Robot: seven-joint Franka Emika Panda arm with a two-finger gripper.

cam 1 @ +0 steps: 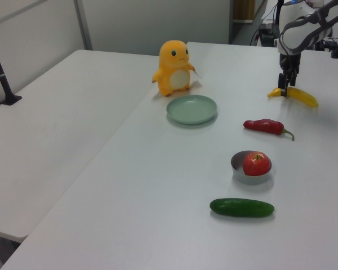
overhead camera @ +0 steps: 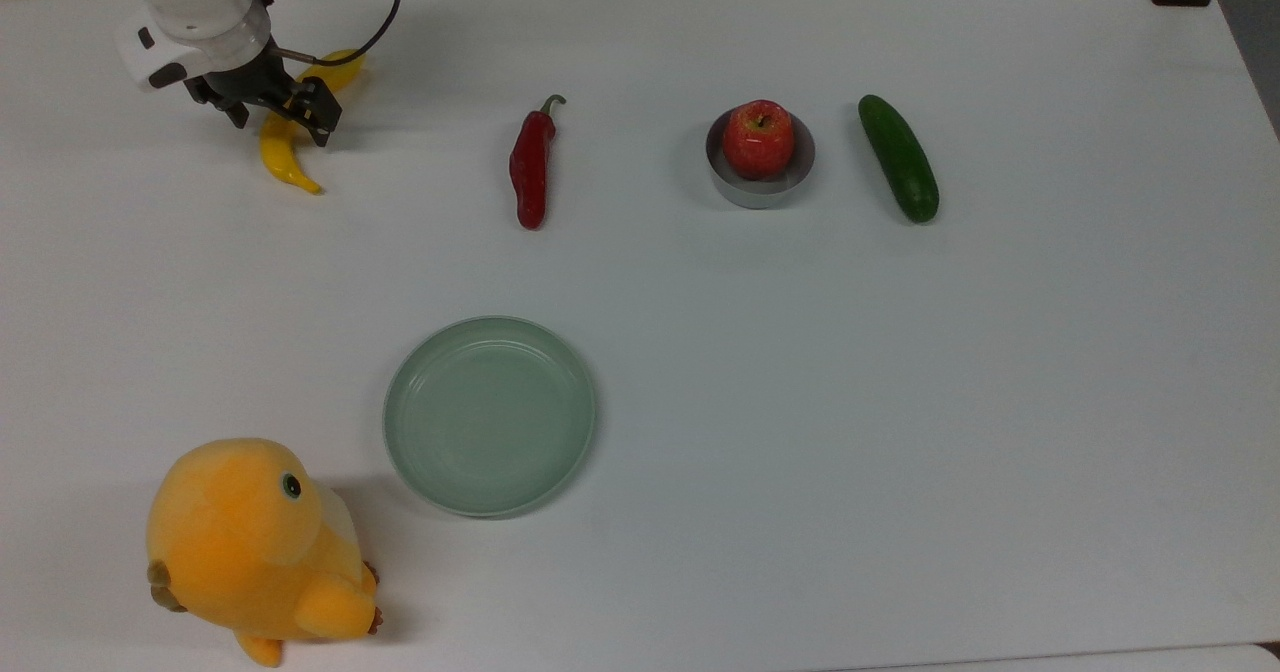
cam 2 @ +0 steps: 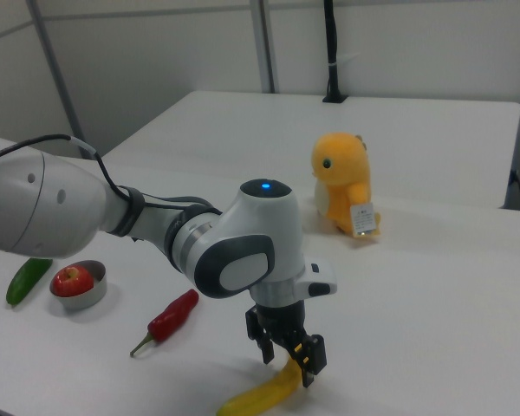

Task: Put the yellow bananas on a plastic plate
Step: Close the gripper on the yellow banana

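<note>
Your hand (overhead camera: pixel 280 112) straddles the banana (overhead camera: pixel 283 152), fingers apart, nothing held; close off-centre and the glossy curve may squirt across the bench (overhead camera: pixel 900 402).

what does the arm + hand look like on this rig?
White, rounded arm links with grey-black joints; a blue light sits on the wrist housing. A black cable runs along the arm. The hand is black, with two short fingers and a small yellow-orange mark near one tip.

Taking the plate (overhead camera: pixel 489 415) as landmark in the top view: plush toy (overhead camera: pixel 255 542) lower left, banana (overhead camera: pixel 287 147) far upper left under the gripper (overhead camera: pixel 279 117), pepper (overhead camera: pixel 530 164) above, apple (overhead camera: pixel 759 138) in its dish (overhead camera: pixel 760 187) and cucumber (overhead camera: pixel 898 158) upper right
</note>
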